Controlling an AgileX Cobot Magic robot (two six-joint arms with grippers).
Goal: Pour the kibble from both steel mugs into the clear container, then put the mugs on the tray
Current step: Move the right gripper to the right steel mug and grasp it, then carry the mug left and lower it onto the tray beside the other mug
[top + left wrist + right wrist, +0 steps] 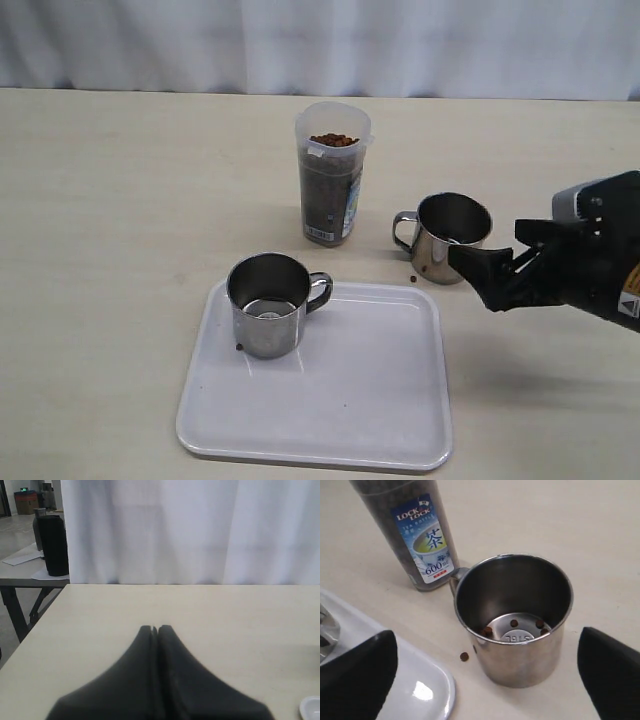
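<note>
The clear container [332, 175] stands at the back middle, filled about three quarters with kibble [334, 140]. One steel mug [268, 305] stands upright on the tray [350, 400], in its far left corner. The other steel mug [452, 238] stands on the table to the right of the container. My right gripper [478, 278] hangs open just beside this mug, apart from it. In the right wrist view a few pellets [514, 623] lie in that mug [520, 650], with my right gripper [486, 645] open wide around it. My left gripper [156, 628] is shut on nothing.
One loose pellet [414, 279] lies on the table between the right mug and the tray's corner [420, 680]. Another pellet [239, 347] lies on the tray by the left mug. A white curtain hangs behind the table.
</note>
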